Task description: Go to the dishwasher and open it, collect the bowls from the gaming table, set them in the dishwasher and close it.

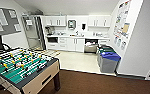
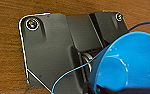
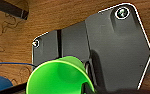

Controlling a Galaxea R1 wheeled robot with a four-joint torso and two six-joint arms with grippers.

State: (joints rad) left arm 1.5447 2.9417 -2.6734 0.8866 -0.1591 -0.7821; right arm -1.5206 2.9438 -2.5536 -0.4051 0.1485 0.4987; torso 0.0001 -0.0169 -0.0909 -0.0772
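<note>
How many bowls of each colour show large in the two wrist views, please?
Blue bowl: 1
Green bowl: 1
Total: 2

A foosball table (image 1: 21, 68) stands on brown carpet (image 1: 98, 83); well beyond it, bins (image 1: 108, 60) line the wall near white cabinets (image 1: 76, 44).
</note>
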